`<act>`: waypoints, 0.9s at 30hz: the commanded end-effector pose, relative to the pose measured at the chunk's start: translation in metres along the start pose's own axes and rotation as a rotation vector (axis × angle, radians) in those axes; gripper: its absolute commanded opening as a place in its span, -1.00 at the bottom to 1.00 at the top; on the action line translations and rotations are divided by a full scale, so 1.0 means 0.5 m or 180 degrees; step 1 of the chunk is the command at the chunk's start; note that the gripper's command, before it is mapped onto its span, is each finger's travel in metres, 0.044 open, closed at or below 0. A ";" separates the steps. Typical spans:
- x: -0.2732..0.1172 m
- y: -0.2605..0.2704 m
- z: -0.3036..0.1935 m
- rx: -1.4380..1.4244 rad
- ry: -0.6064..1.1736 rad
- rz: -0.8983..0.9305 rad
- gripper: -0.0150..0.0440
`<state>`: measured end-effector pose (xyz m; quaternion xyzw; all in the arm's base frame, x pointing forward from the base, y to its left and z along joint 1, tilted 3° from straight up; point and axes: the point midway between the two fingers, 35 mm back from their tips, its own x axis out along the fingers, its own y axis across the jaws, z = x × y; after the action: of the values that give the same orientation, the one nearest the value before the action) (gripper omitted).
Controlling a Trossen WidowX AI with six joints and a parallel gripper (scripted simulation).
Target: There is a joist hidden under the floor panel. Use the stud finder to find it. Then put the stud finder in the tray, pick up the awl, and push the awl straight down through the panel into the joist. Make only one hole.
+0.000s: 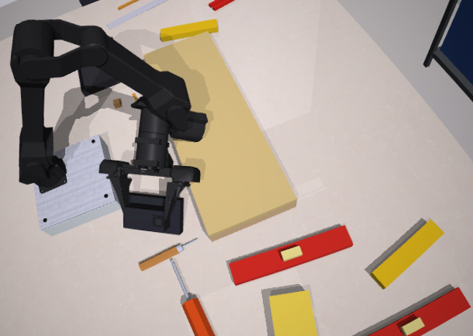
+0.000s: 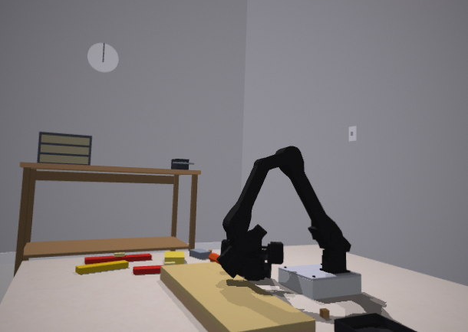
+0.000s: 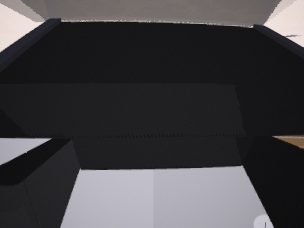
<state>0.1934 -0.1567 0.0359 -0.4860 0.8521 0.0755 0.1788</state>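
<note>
My gripper points roughly level beside the panel's near left corner. Its wide-set fingers appear shut on the stud finder, a dark navy block filling much of the wrist view. Whether its underside touches the table cannot be told. The floor panel is a tan slab right of the gripper in the top view; no hole is visible. What looks like the awl has an orange-brown handle and thin shaft, below the gripper. The black tray is partly hidden by the arm in the top view.
The orange screwdriver lies below the awl. A red level lies below the panel, with a yellow block nearby. A yellow bar is by the panel's far end. A small brown cube lies near the tray.
</note>
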 end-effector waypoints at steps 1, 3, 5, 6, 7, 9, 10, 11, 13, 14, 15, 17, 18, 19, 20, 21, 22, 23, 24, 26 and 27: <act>-0.001 0.001 0.008 0.0031 -0.0043 0.0022 0.80; -0.001 0.001 0.008 0.0031 -0.0043 0.0022 0.80; -0.001 0.001 0.008 0.0031 -0.0043 0.0022 0.80; -0.001 0.001 0.008 0.0031 -0.0043 0.0022 0.80; -0.001 0.001 0.008 0.0031 -0.0043 0.0022 0.80; -0.001 0.001 0.008 0.0031 -0.0043 0.0022 0.80; -0.001 0.001 0.008 0.0031 -0.0043 0.0022 0.80; -0.001 0.001 0.008 0.0031 -0.0043 0.0022 0.80; -0.001 0.001 0.008 0.0031 -0.0043 0.0022 0.80; -0.001 0.001 0.008 0.0031 -0.0043 0.0022 0.80; -0.001 0.001 0.008 0.0031 -0.0043 0.0022 0.80; -0.001 0.001 0.008 0.0031 -0.0043 0.0022 0.80; -0.002 0.001 0.008 0.0031 -0.0044 0.0022 0.80; -0.003 0.001 0.009 0.0031 -0.0044 0.0022 0.80; -0.004 0.000 0.010 0.0031 -0.0044 0.0022 0.80; -0.006 0.000 0.010 0.0031 -0.0044 0.0022 0.80; -0.006 0.000 0.010 0.0031 -0.0044 0.0022 0.80; -0.006 0.000 0.010 0.0031 -0.0044 0.0022 0.80; -0.006 0.000 0.010 0.0031 -0.0044 0.0022 0.80; -0.006 0.000 0.010 0.0031 -0.0044 0.0022 0.80; -0.006 0.000 0.010 0.0031 -0.0044 0.0022 0.80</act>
<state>0.1953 -0.1551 0.0358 -0.4860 0.8521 0.0751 0.1789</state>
